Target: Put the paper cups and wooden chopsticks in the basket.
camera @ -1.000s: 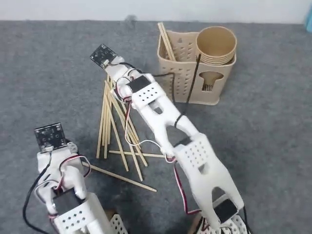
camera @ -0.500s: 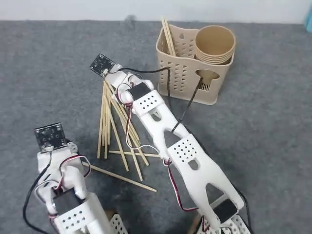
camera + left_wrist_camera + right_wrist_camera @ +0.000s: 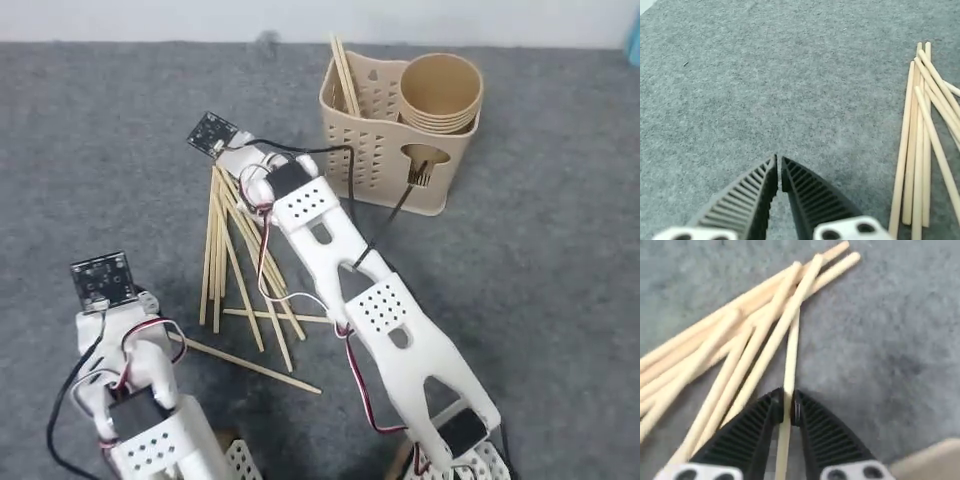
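A beige perforated basket (image 3: 372, 165) stands at the back right, holding a stack of paper cups (image 3: 442, 92) and two upright chopsticks (image 3: 345, 72). A fan of wooden chopsticks (image 3: 225, 255) lies on the grey carpet left of centre. My right gripper (image 3: 787, 405) is down at the far end of that fan, shut on one chopstick (image 3: 790, 355) that runs between its fingers. My left gripper (image 3: 779, 161) is shut and holds nothing, low over bare carpet, with chopstick ends (image 3: 920, 150) beside it.
One chopstick (image 3: 250, 364) lies apart, crosswise near the left arm (image 3: 135, 395). The right arm's black cable (image 3: 385, 215) hangs in front of the basket. A pale wall edge runs along the back of the grey carpet (image 3: 540, 300).
The right arm swung slightly left and lowered its gripper onto the chopstick pile. The basket turned a little on the carpet. The left arm stayed still.
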